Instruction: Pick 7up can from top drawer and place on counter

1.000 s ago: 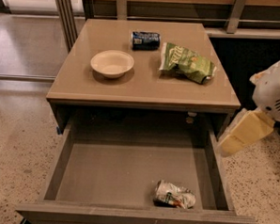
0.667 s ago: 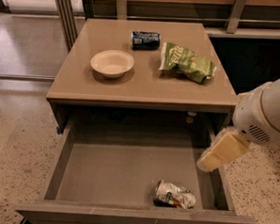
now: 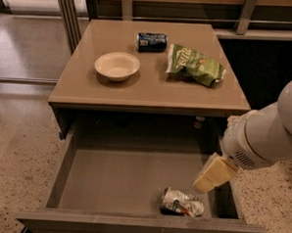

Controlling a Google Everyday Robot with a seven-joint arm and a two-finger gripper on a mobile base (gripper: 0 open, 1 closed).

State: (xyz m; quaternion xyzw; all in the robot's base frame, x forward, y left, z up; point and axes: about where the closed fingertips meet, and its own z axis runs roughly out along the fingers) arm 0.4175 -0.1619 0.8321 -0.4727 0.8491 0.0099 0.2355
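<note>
The 7up can (image 3: 181, 202), silvery-white with green and red marks and a dented body, lies on its side at the front right of the open top drawer (image 3: 128, 179). The tan counter (image 3: 150, 84) is the tabletop above the drawer. My gripper (image 3: 209, 176) comes in from the right on a white arm. Its cream-coloured end points down-left into the drawer, just above and to the right of the can, apart from it.
On the counter stand a white bowl (image 3: 116, 66), a dark blue can (image 3: 151, 42) lying on its side, and a green chip bag (image 3: 195, 65). The drawer's front panel (image 3: 140, 227) is near the bottom edge. Speckled floor lies on both sides.
The arm has swung in from the right edge and down to the left. The gripper has gone from outside the drawer's right wall to over the drawer, close to the can. The can has not moved.
</note>
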